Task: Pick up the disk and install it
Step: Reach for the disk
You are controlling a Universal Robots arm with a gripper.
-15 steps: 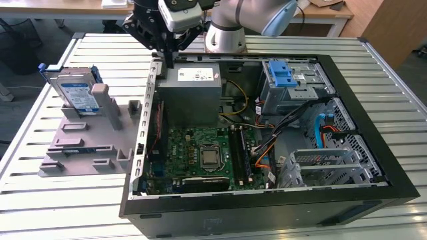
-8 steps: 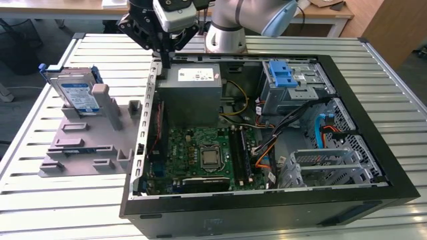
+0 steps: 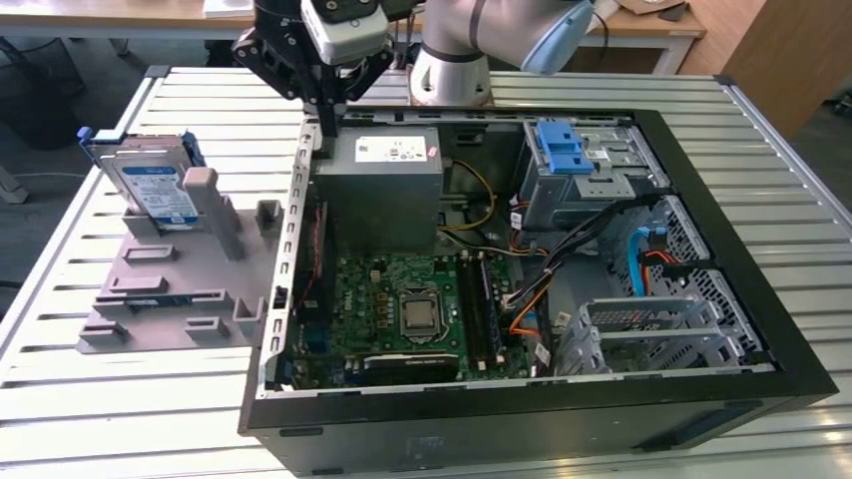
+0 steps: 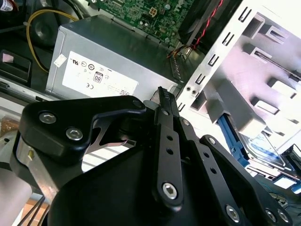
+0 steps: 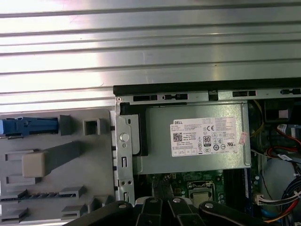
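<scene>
- Gripper (image 3: 326, 122): clenched and empty, nothing between its fingers (the second wrist view shows them pressed together); it hangs over the case's side wall, just beside the corner of the power supply (image 3: 386, 195)
- Disk (image 3: 150, 185): not yet picked up; it stands on edge, upright, in the grey holder (image 3: 174, 289) on the desk (image 3: 107, 419), outside the case (image 3: 533, 424) and apart from it
- Governing relation: the disk lies towards the exterior view's left of the gripper, across the case's wall, lower than the fingertips and well apart from them; no contact
- Long axis: the disk's top edge, capped by its blue bracket, runs square to the case's side wall (the first wrist view shows this from above, with the bracket (image 5: 28, 126) as a narrow blue bar); its labelled broad face looks towards the exterior camera
- Nearer arm: one arm (image 3: 466, 40) only is fitted, so there is no choice to make
- Judgement: a grasp from above would have to close across the thin dimension, over that top edge
- Count: one disk, one gripper, one holder, one open case, one power supply, one blue latch (image 3: 566, 150) on its silver cage inside the case
- Installation: not begun, judged from the disk resting in its holder
</scene>
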